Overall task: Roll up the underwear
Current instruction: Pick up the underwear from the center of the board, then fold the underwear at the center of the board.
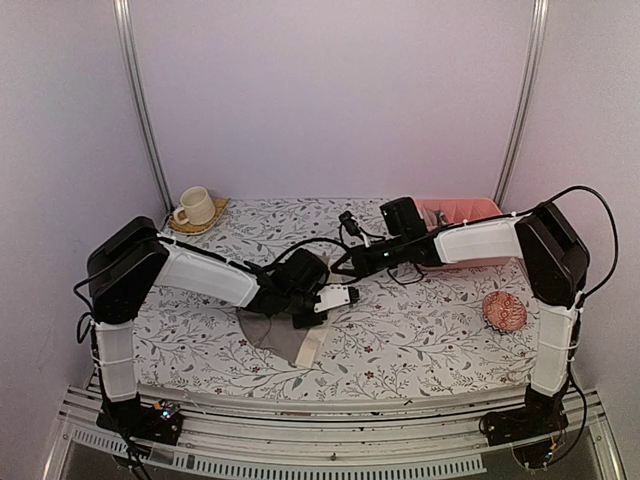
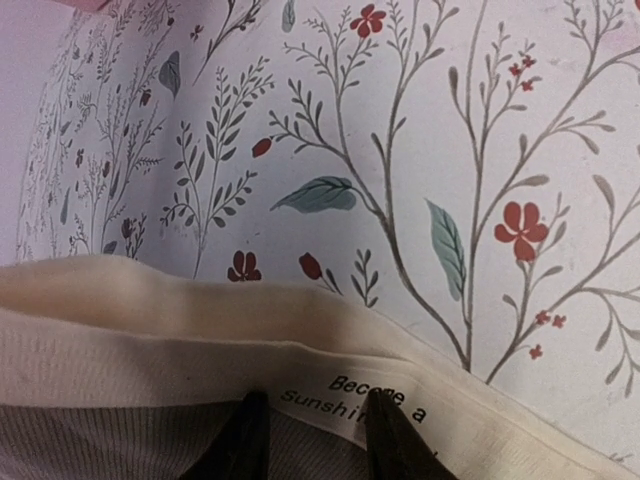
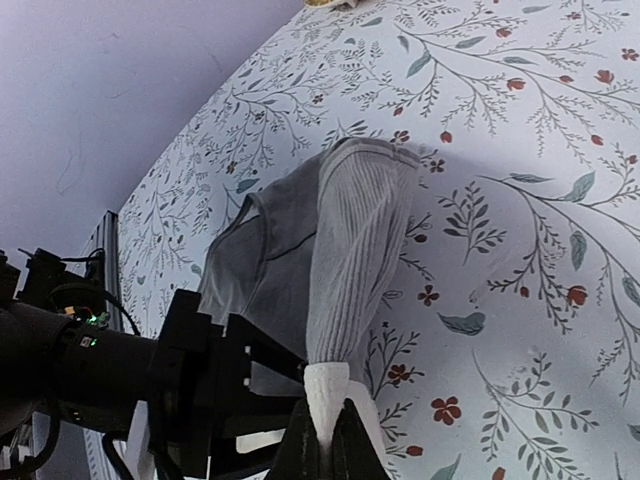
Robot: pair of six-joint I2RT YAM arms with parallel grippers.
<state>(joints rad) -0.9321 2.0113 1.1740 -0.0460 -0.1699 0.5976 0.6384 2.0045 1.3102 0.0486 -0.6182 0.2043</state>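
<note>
— Where is our underwear (image 3: 350,250)?
— Our right gripper (image 3: 320,452) is clenched on its pale edge; the cloth stretches away ahead of the fingertips.
— And our left gripper (image 2: 310,435)?
— Its fingertips stand apart on the cream waistband (image 2: 150,340). We cannot tell whether it is grasping.

Top camera overlooks the whole table (image 1: 420,330); both wrist cameras view it close-up.

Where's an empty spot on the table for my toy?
Bare table at the front, between the underwear and the red dish, and at the back between the cup and the pink tray. The middle is crowded: left arm and right arm meet over the underwear.
</note>
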